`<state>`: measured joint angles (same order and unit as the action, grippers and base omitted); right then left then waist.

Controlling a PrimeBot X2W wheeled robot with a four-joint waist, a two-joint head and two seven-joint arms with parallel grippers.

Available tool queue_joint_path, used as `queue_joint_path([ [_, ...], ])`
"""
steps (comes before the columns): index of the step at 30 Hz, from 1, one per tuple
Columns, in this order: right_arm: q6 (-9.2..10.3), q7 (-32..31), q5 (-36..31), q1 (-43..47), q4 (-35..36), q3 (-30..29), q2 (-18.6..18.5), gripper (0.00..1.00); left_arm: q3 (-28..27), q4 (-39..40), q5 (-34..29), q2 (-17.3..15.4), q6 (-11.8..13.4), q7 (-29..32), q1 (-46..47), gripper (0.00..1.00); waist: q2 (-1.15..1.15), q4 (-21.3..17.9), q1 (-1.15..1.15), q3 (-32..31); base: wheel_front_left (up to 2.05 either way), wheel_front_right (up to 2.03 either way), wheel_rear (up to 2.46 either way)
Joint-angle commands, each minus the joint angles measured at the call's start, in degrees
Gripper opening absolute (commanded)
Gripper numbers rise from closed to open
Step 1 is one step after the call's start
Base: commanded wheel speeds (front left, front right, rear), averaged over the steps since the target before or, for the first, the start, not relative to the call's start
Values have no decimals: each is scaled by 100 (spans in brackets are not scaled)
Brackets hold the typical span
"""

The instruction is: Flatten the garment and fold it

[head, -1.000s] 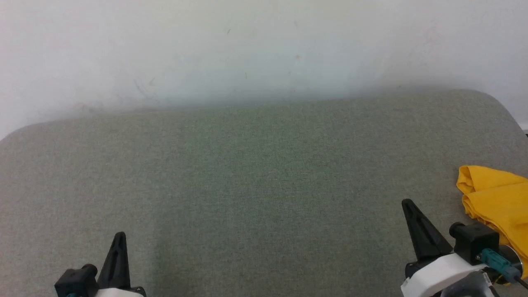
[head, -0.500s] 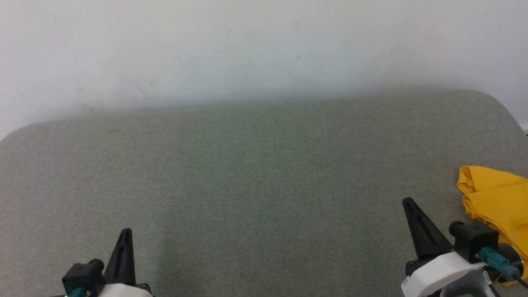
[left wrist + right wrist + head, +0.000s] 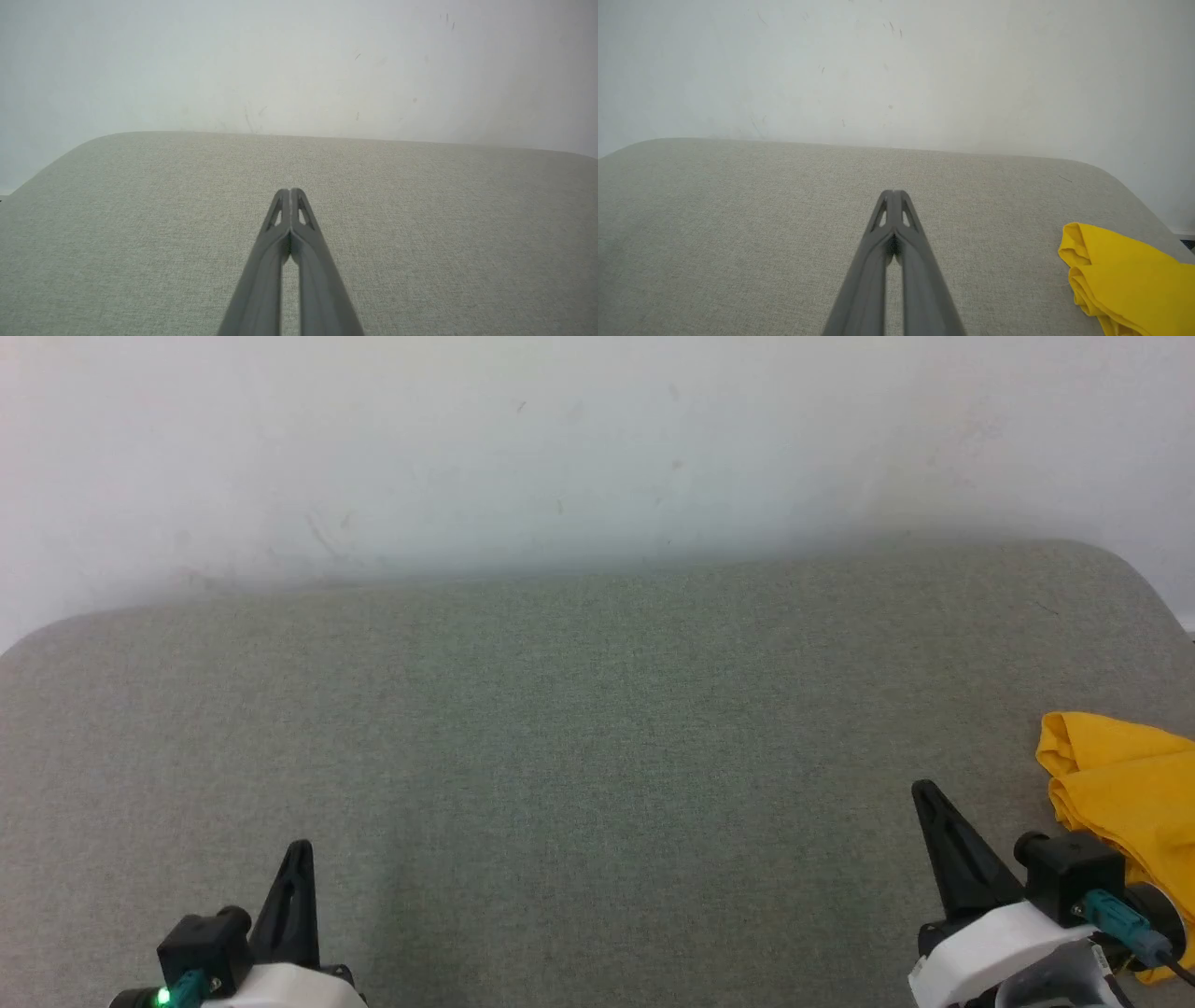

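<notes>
The bright yellow garment (image 3: pixel 1120 793) lies bunched in folds at the right edge of the grey-green cushioned surface (image 3: pixel 597 728), partly cut off by the frame; in the right wrist view the garment (image 3: pixel 1125 280) sits at the lower right. No print or white patch shows. My right gripper (image 3: pixel 926 793) is shut and holds nothing, a little to the left of the garment and apart from it; its fingertips (image 3: pixel 893 193) meet. My left gripper (image 3: pixel 299 849) is at the lower left, shut and holding nothing, its fingertips (image 3: pixel 290 192) pressed together.
A pale wall (image 3: pixel 560 448) rises directly behind the cushioned surface. The surface has rounded far corners (image 3: pixel 1134 574), and its right edge falls away just beyond the garment.
My left gripper has crept up and to the right in the head view. The right gripper and the garment have hardly moved.
</notes>
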<state>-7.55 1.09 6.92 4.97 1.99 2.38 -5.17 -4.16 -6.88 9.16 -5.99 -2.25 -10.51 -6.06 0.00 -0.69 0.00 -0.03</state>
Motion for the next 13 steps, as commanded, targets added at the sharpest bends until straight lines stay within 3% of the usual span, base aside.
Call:
queue_joint_path([
  [1,2,-3,-59,-95,-19,-10,31,0,18,53,-78,10,49,37,109,0,0,1,0,0,0,0,0],
  [13,3,-18,-146,-150,-44,-41,58,0,73,141,-194,51,73,177,178,0,0,10,0,1,0,0,0],
])
